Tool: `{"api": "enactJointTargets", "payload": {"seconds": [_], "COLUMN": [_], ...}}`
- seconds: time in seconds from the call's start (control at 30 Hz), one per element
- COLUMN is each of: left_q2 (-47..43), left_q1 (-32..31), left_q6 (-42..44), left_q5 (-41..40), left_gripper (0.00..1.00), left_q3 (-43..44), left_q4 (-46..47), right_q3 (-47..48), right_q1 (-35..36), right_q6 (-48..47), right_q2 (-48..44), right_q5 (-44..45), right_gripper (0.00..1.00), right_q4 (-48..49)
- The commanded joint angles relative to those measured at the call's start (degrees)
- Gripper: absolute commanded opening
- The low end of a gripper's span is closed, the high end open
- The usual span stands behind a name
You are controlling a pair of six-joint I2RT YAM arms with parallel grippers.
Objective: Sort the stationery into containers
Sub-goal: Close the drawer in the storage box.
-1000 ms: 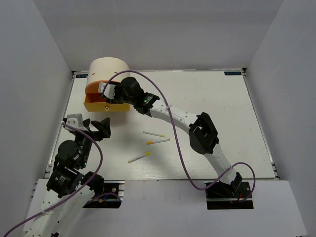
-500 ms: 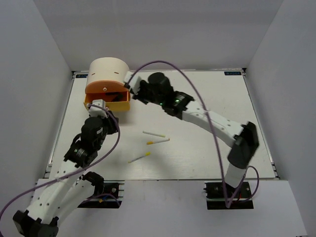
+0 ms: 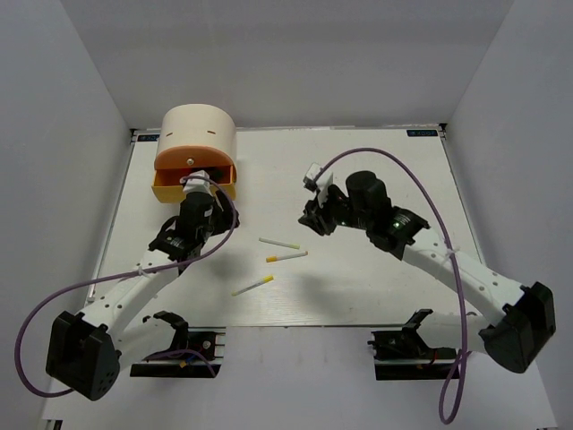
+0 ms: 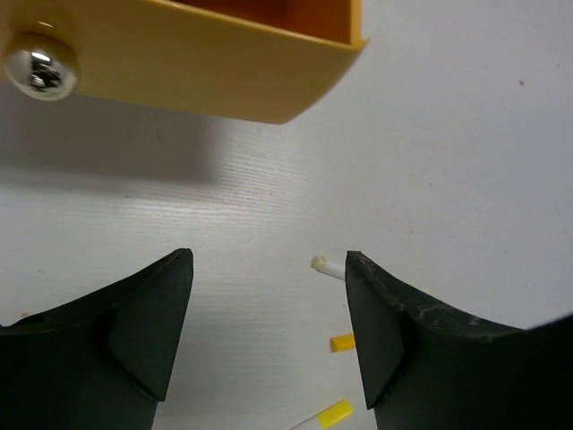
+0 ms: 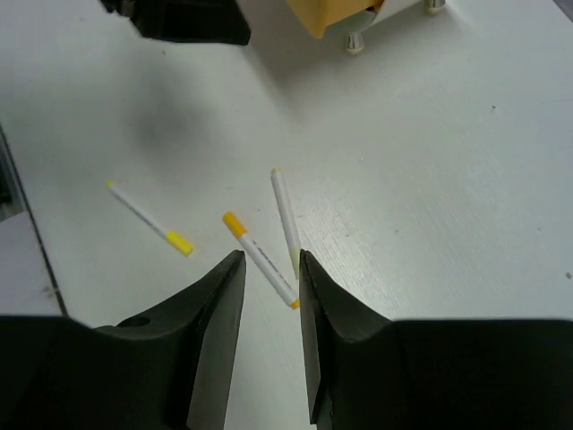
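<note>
Three white sticks (image 3: 286, 256) with yellow ends lie loose and apart on the white table (image 3: 403, 170), near its middle and well clear of the cream drum organiser (image 3: 197, 133) at far left, whose orange drawer (image 3: 168, 188) stands pulled out. Your left gripper (image 4: 269, 269) hovers just before that drawer, jaws wide apart on nothing; your right gripper (image 5: 271, 260) hangs above the sticks, jaws narrowly apart, empty

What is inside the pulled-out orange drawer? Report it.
A dark object shows inside the drawer, in its right part. The left gripper covers its middle from above.
</note>
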Motion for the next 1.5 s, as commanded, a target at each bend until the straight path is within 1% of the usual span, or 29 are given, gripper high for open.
{"api": "enactJointTargets", "payload": {"seconds": [0.0,0.17,0.3,0.43,0.57,0.87,0.93,1.2,1.47], "left_q2": [-0.9,-0.4,0.9,2.0,5.0,7.1,7.1,10.4,13.6], "left_q1": [0.9,2.5,4.6,6.2,8.5,12.4,13.1,16.2,17.9], "left_q6": [-2.1,-0.9,0.5,1.8,3.1,6.9,6.9,6.9,6.9], "left_q5": [-5.9,-13.2,-14.9,-14.9,-13.7,-11.3,-9.9,-5.3,-3.0], "left_gripper": [0.79,0.79,0.79,0.77,0.77,0.77,0.76,0.76,0.76], "left_q3": [1.1,3.7,3.7,3.7,3.7,3.7,2.9,2.9,2.4], "left_q4": [1.7,-1.1,-1.1,2.7,5.2,11.0,13.6,19.0,23.9], "right_q3": [-2.1,-4.9,-5.0,-5.1,-5.4,-5.7,-5.5,-5.8,-5.9], "right_q1": [-1.0,-1.4,-1.6,-1.6,-1.6,-1.7,-2.2,-1.8,-1.7], "right_q6": [2.5,3.0,3.4,3.8,3.7,3.6,3.7,3.6,3.4], "right_q2": [-5.8,-8.8,-9.5,-9.6,-9.5,-8.9,-8.7,-8.2,-7.4], "right_q5": [-5.2,-7.3,-8.1,-8.2,-8.2,-7.8,-7.8,-7.7,-7.6], "right_gripper": [0.37,0.37,0.37,0.38,0.38,0.38,0.38,0.38,0.38], "right_q4": [3.7,4.6,4.3,4.7,4.9,5.0,4.8,5.0,5.2]}}
